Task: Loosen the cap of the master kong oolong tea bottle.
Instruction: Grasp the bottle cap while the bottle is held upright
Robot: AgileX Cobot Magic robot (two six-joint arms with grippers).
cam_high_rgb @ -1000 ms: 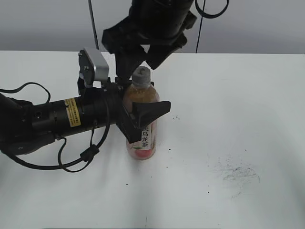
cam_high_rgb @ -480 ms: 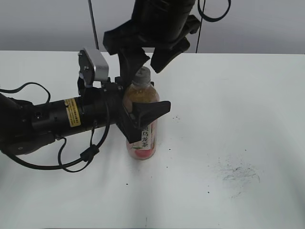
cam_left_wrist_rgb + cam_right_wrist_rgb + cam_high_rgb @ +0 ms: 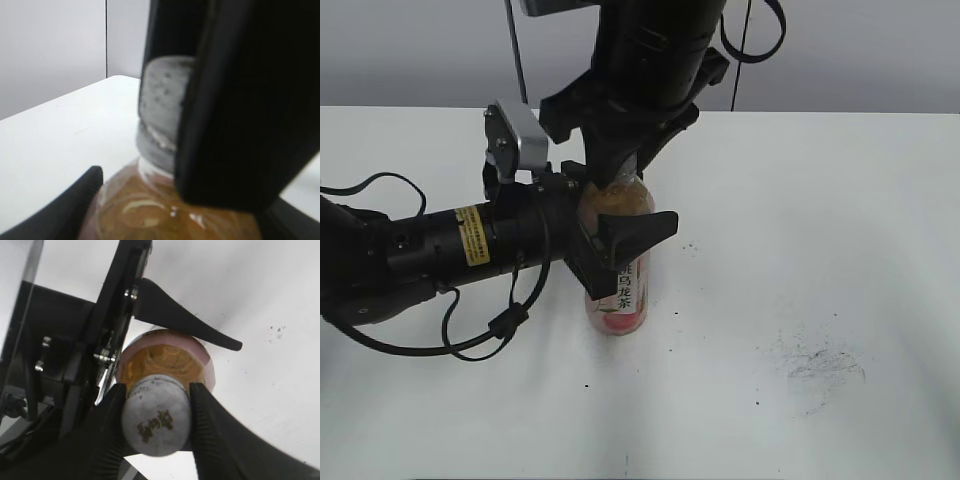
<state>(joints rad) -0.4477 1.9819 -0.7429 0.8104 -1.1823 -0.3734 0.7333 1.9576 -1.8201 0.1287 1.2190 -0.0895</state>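
- The right gripper has come down since a second ago: it was then hanging spread above the cap, and its fingers are now sitting one on each side of the cap, pressed against its ribbed wall in the right wrist view.
- The left gripper is still clamping the master kong oolong tea bottle around its upper body, jaws narrowed to the bottle's width; the bottle is standing upright, unmoved.
- Judgement: with the body braced and the cap pinched, the twisting step is about to begin; no loosening is showing yet, and the cap is sitting level on the neck.
- The bottle is standing left of the worktop's middle, well clear of the far edge and the near edge.
- Open room is lying to the right and toward the near edge; the left arm is occupying the left side, so wrist rotation should stay above the bottle.
- Risk: the bottle turning inside the left grip.
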